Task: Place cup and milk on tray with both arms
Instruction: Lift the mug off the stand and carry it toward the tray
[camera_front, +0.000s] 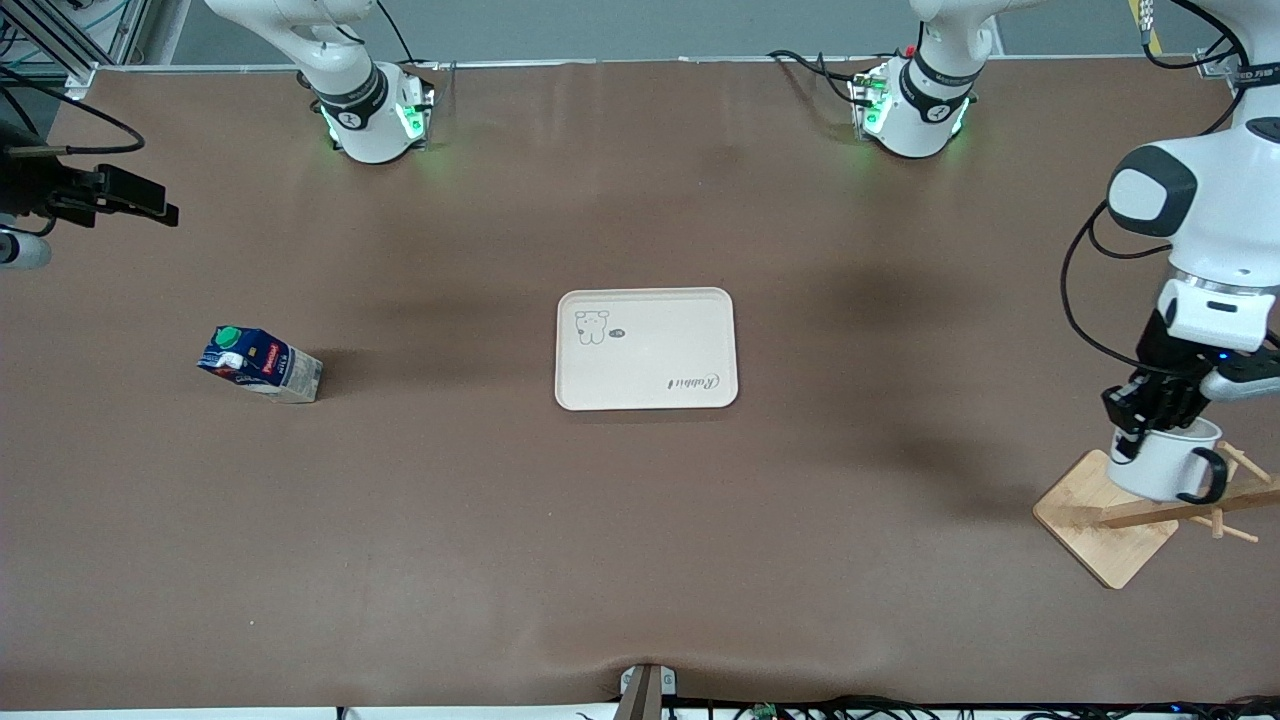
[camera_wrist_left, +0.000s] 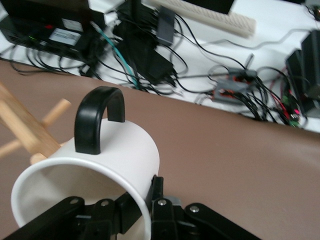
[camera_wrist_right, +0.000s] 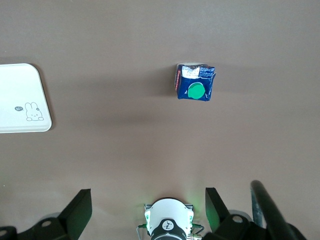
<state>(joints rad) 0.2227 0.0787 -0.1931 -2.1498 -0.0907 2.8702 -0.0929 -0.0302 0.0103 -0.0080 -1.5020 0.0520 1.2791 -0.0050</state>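
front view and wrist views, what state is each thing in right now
cup: tilted, gripped by its rim over the wooden rack
milk: standing on the table toward the right arm's end, cap on
tray: flat, nothing on it
left claw: shut on the cup
right claw: open, waiting high over the table

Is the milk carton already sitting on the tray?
No, the milk stands on the bare table toward the right arm's end, well apart from the tray, which holds nothing.

"Rabbit" script on the tray (camera_front: 646, 348)
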